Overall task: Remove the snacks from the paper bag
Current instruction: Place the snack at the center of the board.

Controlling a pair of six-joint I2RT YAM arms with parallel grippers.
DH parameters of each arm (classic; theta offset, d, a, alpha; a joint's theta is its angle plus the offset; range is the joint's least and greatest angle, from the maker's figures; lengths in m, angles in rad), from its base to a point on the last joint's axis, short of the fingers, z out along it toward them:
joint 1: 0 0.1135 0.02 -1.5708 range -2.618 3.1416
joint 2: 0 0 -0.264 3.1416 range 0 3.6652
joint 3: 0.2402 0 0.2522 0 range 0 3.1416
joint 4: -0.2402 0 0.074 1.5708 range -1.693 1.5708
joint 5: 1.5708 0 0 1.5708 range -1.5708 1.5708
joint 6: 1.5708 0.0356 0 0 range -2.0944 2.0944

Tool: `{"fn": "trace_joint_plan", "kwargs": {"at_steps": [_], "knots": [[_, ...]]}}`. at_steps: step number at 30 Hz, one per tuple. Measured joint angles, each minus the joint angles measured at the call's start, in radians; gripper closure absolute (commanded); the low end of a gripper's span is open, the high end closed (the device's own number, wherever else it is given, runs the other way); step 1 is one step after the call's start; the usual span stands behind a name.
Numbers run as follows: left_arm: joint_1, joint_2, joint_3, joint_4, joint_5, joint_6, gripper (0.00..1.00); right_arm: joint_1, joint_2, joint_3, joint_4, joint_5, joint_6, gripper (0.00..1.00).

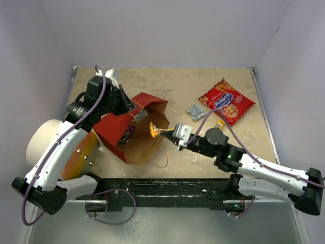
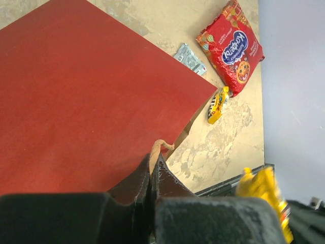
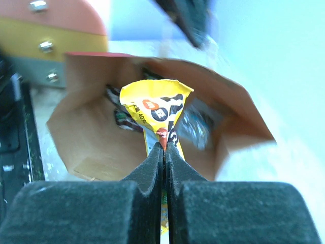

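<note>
The paper bag lies on its side, mouth facing right, its red face turned up. My left gripper is shut on the bag's string handle at the upper rim. At the bag's mouth, my right gripper is shut on a yellow-orange snack packet, which it holds just outside the opening. A purple packet and a silver one lie inside the bag. On the table to the right are the red cookie bag, a silver-grey packet and a small yellow packet.
A white cylinder with an orange end lies left of the bag, against the left arm. A black rail runs along the near table edge. Grey walls close the table on three sides.
</note>
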Motion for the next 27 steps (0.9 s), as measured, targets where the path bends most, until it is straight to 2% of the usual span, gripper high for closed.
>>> {"fn": "trace_joint_plan", "kwargs": {"at_steps": [5,8,10,14,18,23,27], "knots": [[0.004,0.013,0.004,0.013,0.003,0.002,1.00,-0.018,0.080,0.207,-0.224,0.385,0.241,1.00],[0.004,0.013,0.004,0.018,0.003,0.002,1.00,-0.064,0.162,0.286,-0.306,0.546,0.359,1.00],[0.004,0.012,0.004,0.022,0.003,0.002,0.99,-0.148,0.229,0.332,-0.393,0.599,0.480,1.00],[0.005,0.009,0.008,0.021,0.004,0.002,0.99,-0.408,0.362,0.372,-0.561,0.611,0.728,0.99],[0.005,0.009,0.038,0.021,0.018,0.003,0.99,-0.617,0.442,0.357,-0.696,0.573,0.908,0.98],[0.005,0.009,0.059,0.024,0.037,0.016,0.99,-0.802,0.419,0.230,-0.756,0.503,1.059,0.97],[0.005,0.009,0.059,0.019,0.042,0.021,0.99,-0.901,0.407,0.114,-0.760,0.444,1.094,0.96]]}}
